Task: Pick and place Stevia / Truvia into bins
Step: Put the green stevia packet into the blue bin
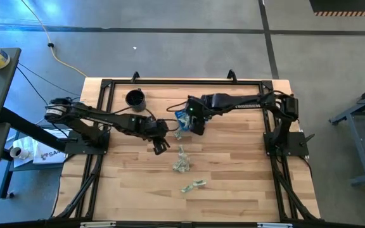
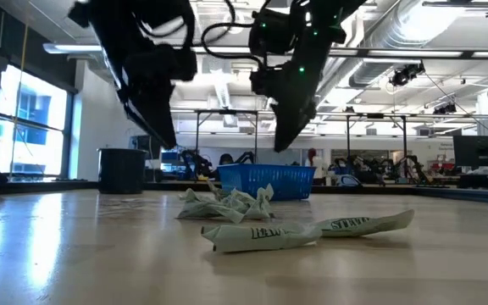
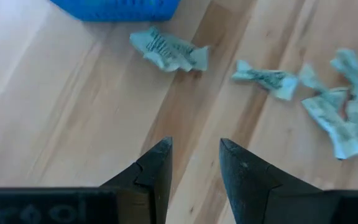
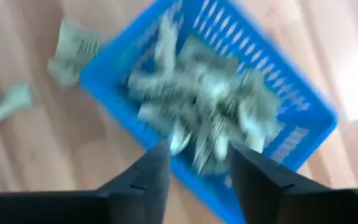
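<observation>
The blue basket [image 1: 182,116] stands on the table past its middle and holds many crumpled pale green packets [image 4: 197,99]. My right gripper [image 4: 197,146] hovers open above the basket's near rim [image 4: 114,102], raised off the table [image 2: 288,127]. My left gripper [image 3: 194,143] is open and empty, raised over bare wood to the left of the basket [image 1: 160,145]. Loose packets lie flat on the table: one beside the basket [image 3: 169,50], a small heap [image 1: 181,166] [image 2: 227,205], and a nearer pair [image 1: 194,185] [image 2: 303,230].
A black round cup [image 1: 135,98] stands to the left of the basket near the far edge [image 2: 121,169]. A black frame [image 1: 170,82] runs along the table's edges. Bare wood lies open toward the near edge and on both sides of the loose packets.
</observation>
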You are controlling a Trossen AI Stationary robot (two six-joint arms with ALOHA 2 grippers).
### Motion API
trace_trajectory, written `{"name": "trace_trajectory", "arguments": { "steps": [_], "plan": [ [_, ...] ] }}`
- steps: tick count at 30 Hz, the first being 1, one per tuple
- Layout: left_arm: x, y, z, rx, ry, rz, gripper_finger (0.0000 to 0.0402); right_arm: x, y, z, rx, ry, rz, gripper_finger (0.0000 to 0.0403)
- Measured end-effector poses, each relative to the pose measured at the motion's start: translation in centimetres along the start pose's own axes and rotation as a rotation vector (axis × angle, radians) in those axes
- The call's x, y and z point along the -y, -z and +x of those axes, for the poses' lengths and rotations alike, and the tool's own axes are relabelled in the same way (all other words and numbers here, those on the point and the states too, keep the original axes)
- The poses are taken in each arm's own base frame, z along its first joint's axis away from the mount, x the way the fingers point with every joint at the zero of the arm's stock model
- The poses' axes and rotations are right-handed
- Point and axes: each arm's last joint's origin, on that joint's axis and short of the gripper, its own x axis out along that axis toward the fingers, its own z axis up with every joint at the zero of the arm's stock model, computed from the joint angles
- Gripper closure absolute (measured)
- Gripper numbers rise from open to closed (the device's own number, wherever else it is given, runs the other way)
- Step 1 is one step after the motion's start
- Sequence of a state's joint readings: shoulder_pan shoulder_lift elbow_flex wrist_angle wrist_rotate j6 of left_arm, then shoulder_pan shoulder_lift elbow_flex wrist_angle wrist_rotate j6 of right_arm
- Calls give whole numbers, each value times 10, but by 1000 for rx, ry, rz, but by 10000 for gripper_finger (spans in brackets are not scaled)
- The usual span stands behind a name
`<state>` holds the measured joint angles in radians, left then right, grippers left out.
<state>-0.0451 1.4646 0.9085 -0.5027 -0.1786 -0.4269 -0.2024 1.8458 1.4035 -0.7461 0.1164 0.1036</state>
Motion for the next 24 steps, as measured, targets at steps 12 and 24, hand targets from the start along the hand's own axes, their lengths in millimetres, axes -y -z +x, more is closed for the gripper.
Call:
{"name": "trace_trajectory", "arguments": {
  "steps": [12, 24],
  "plan": [
    [-34, -26, 43, 2, 169, -271, 224, -42, 73, -50, -58, 145, 15, 129],
    [-53, -32, 58, -44, 271, -421, 181, -52, 121, -48, 62, 112, 326, 120]
  ]
}}
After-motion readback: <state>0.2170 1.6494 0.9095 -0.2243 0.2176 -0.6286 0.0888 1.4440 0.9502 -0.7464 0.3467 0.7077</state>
